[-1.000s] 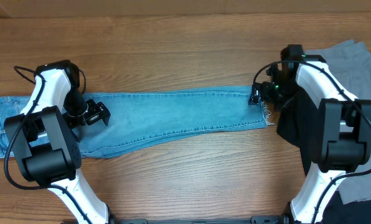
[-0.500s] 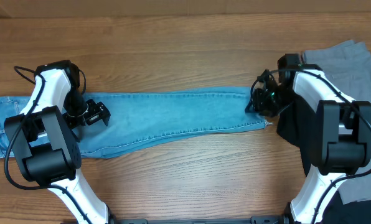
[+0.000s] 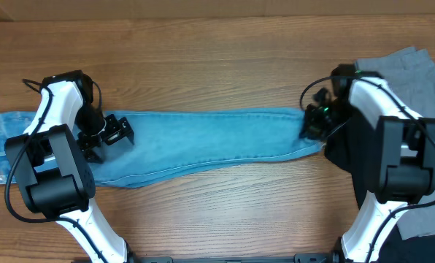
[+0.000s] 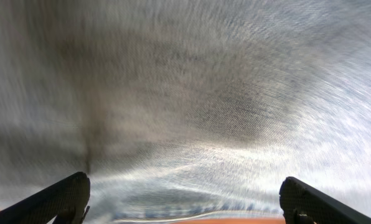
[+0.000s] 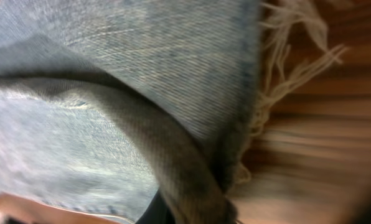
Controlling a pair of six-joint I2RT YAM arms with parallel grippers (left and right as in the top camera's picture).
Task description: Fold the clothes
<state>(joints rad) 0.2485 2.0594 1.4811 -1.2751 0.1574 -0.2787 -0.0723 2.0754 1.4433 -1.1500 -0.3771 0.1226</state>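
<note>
The clothes in hand are light blue denim jeans (image 3: 210, 139), stretched left to right across the wooden table. My left gripper (image 3: 122, 131) hovers open over the upper leg near the waist. In the left wrist view, blurred denim (image 4: 192, 93) fills the frame between the wide-apart fingertips (image 4: 64, 198). At the leg's right end, my right gripper (image 3: 310, 126) is shut on the hem. The right wrist view shows a pinched ridge of denim (image 5: 173, 162) running down into the hidden jaws, with frayed threads (image 5: 285, 68) beside it.
A grey garment (image 3: 403, 73) lies at the back right under the right arm. A black garment (image 3: 341, 153) lies just right of the jeans' hem. Bare wood (image 3: 217, 58) runs behind and in front of the jeans.
My right gripper went from open to shut on the jeans' hem, and the hem end has shifted slightly right. The left gripper has edged a little right and stayed open.
</note>
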